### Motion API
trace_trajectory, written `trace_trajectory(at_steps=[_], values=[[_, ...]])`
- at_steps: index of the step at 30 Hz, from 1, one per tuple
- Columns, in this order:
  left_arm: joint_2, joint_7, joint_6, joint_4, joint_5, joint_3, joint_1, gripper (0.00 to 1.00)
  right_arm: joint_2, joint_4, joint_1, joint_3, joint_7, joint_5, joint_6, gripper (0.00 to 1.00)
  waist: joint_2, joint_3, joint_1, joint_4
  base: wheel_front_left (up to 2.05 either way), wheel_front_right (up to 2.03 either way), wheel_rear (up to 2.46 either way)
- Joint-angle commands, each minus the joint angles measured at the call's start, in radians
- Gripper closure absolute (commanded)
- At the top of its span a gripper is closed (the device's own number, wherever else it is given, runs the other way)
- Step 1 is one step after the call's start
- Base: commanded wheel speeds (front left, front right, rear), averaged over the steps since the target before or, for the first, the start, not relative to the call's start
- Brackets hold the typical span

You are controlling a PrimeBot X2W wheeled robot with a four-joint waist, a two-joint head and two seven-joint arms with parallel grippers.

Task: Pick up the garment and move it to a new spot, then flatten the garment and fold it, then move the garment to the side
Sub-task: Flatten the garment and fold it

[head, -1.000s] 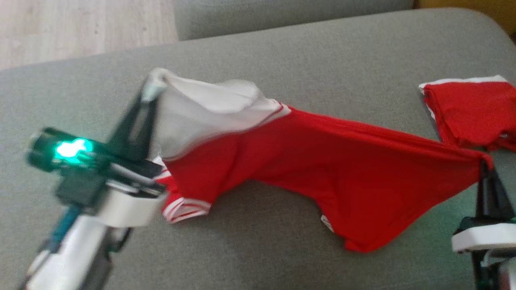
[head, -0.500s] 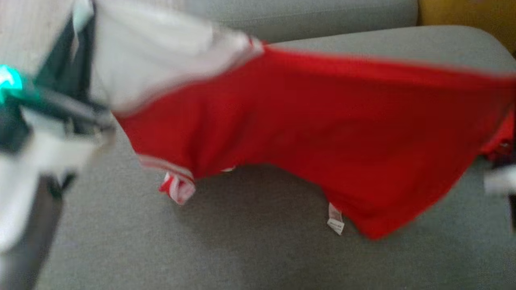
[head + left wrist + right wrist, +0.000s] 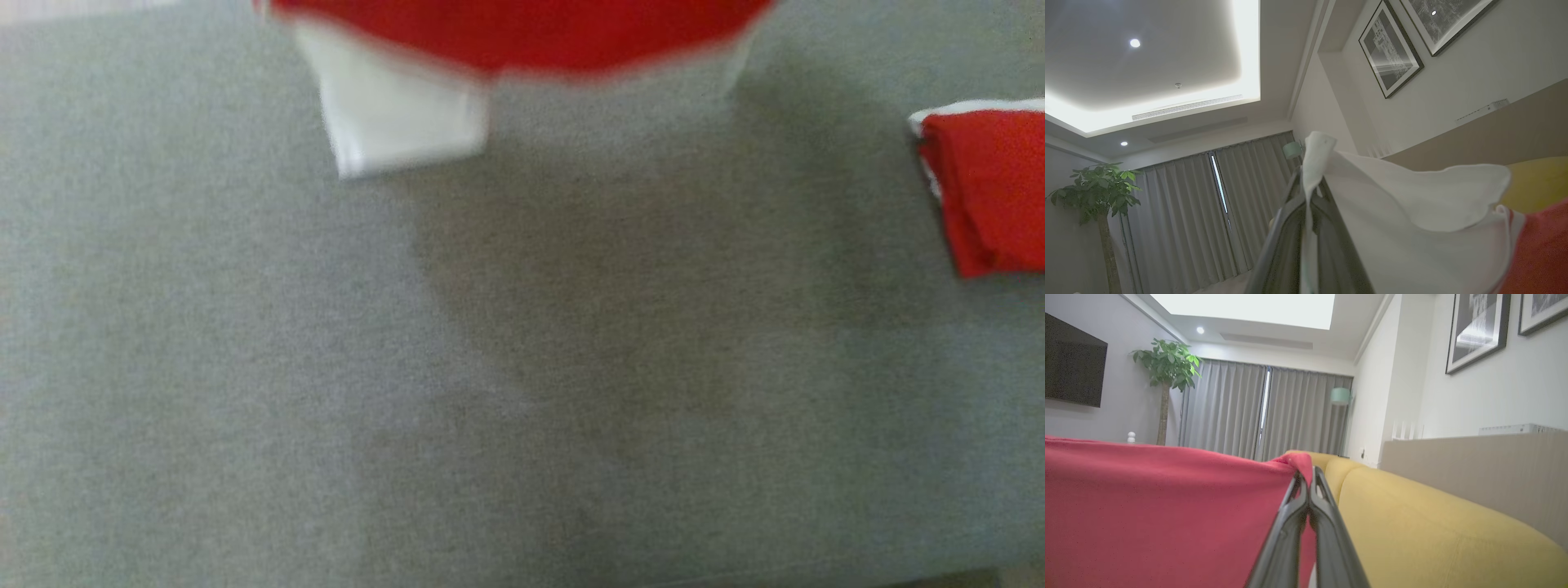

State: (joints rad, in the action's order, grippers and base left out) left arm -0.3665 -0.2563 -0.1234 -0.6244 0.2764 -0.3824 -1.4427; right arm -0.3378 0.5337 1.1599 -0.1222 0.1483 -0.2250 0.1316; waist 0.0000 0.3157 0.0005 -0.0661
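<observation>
The red-and-white shirt (image 3: 522,33) is held aloft over the grey cushion (image 3: 326,392) — the carry to a new spot is judged in hand. A white edge is pinched by the left gripper (image 3: 1309,192), a red corner by the right gripper (image 3: 1309,486). Its long axis is stretched between both grips, body hung below the fingers (image 3: 1290,522) — an even lowering is called for next.

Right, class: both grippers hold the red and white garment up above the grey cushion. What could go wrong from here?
1. The left gripper pinches just a thin white edge of the garment, and the right gripper just a red corner, so either hold might slip.
2. Lowered carelessly, the cloth could land on the other red garment lying at the right of the grey cushion.
</observation>
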Motion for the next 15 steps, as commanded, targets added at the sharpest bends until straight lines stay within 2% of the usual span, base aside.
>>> trace_trajectory(at_steps=[1,4,7,11,15], values=[[-0.041,-0.003,0.001,0.027,-0.009,0.034,-0.058,1.00,-0.010,-0.014,0.031,-0.011,0.021,0.009,-0.001,1.00,0.0000,0.037,-0.0005,0.013,0.00,0.00,0.00],[-0.030,-0.005,-0.002,0.107,-0.023,0.039,-0.052,1.00,-0.035,0.047,0.052,-0.033,0.066,0.020,-0.001,1.00,0.0000,0.082,-0.0005,0.027,0.00,0.00,0.00],[-0.038,-0.005,-0.005,0.206,-0.015,0.050,0.043,1.00,-0.053,0.107,0.013,-0.044,0.089,0.020,-0.001,1.00,0.0000,0.110,-0.0005,0.039,0.00,0.00,0.00],[-0.067,-0.005,-0.007,0.343,0.008,0.031,0.263,1.00,-0.070,0.178,-0.086,-0.035,0.106,0.004,-0.001,1.00,0.0000,0.114,-0.0005,0.063,0.00,0.00,0.00],[-0.100,-0.005,-0.007,0.478,0.040,0.020,0.551,1.00,-0.072,0.208,-0.243,-0.027,0.112,-0.035,-0.001,1.00,0.0000,0.072,-0.0005,0.078,0.00,0.00,0.00]])
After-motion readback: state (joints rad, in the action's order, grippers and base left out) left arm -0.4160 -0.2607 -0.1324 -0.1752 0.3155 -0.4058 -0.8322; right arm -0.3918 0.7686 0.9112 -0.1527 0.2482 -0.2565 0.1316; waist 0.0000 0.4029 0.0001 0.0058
